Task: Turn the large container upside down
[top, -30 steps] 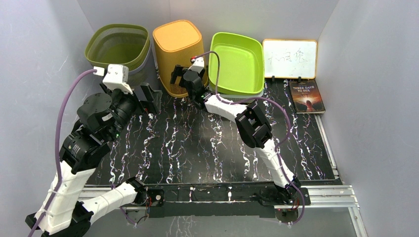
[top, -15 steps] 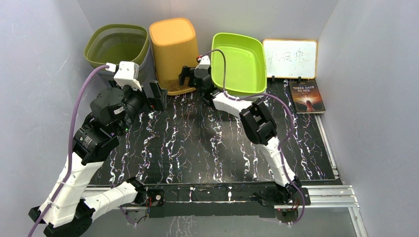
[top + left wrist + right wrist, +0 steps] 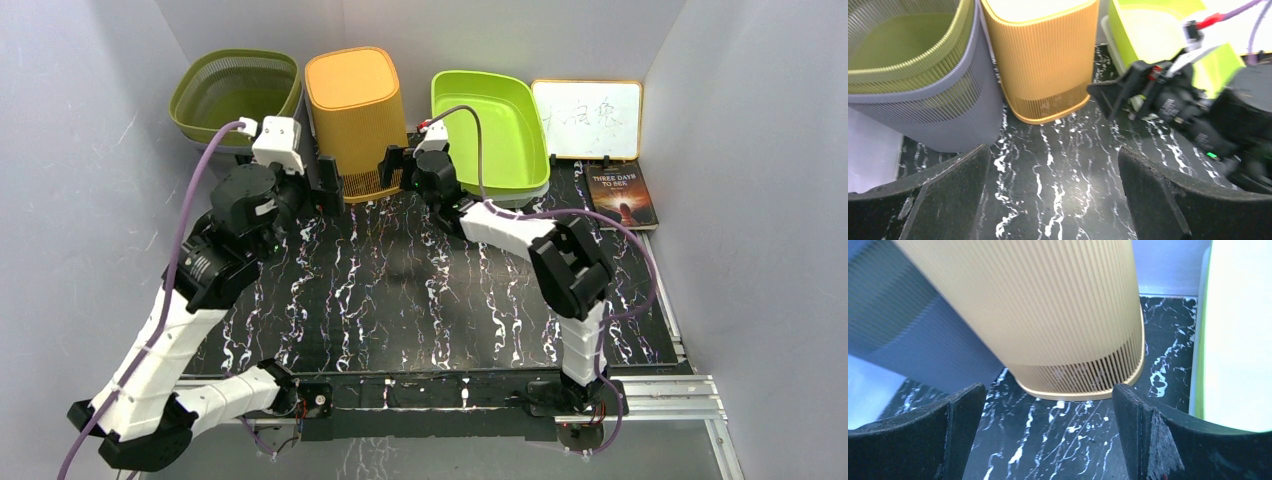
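- Black marbled table (image 3: 400, 300) inside grey walls; orange container (image 3: 355, 110) stands at the back between a green mesh basket (image 3: 235, 95) and a lime tub (image 3: 490, 125)
- Closed face is up and the slotted rim sits on the table, so it reads as already inverted; what remains looks like a clean retreat
- Risk 1: it is tall on a small footprint, so a finger clipping the lower wall on the way out could tip it or shove it into a neighbour
- Risk 2: the 2 arms sit close in front of the container, so crossing paths could make them collide
- Left gripper (image 3: 322, 182) is wide open, holding nothing, high above the table in front of the container
- Right gripper (image 3: 400, 168) is wide open, empty, also above the table in front of the container
- Both wrist views show the container ahead of the fingertips, bare table in between, not inside the jaws
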`<control>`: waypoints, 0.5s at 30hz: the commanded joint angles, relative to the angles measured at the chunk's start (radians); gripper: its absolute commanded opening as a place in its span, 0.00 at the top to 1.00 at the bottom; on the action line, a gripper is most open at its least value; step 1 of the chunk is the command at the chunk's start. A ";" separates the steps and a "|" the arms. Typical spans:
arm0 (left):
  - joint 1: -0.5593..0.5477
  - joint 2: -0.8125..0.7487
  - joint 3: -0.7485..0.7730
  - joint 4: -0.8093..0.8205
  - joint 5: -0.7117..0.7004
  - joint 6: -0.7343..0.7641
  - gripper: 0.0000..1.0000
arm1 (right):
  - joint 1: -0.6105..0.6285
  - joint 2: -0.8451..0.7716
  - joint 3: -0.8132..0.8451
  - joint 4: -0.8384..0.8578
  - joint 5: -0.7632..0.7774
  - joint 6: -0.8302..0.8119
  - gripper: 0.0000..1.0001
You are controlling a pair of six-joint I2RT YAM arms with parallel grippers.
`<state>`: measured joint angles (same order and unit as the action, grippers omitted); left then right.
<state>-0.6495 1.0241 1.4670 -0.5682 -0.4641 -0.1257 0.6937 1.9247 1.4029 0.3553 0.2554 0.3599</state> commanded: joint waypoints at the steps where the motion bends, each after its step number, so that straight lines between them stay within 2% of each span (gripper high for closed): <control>1: 0.001 0.076 0.091 0.048 -0.125 0.123 0.02 | 0.024 -0.151 -0.031 -0.017 -0.028 -0.041 0.02; 3: 0.002 0.132 0.150 0.069 -0.157 0.194 0.04 | 0.030 -0.227 -0.073 -0.050 -0.033 -0.036 0.02; 5: 0.004 0.203 0.220 0.083 -0.182 0.254 0.10 | 0.034 -0.300 -0.128 -0.070 -0.028 -0.031 0.02; 7: 0.034 0.276 0.321 0.066 -0.159 0.288 0.13 | 0.036 -0.374 -0.174 -0.113 -0.014 -0.021 0.02; 11: 0.248 0.420 0.483 -0.027 0.118 0.216 0.17 | 0.037 -0.488 -0.218 -0.274 0.045 -0.014 0.02; 15: 0.411 0.565 0.603 -0.091 0.283 0.185 0.27 | 0.039 -0.572 -0.261 -0.372 0.085 -0.013 0.02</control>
<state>-0.3695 1.4944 1.9709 -0.5655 -0.3801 0.0803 0.7319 1.4315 1.1770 0.1093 0.2810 0.3458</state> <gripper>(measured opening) 0.767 0.980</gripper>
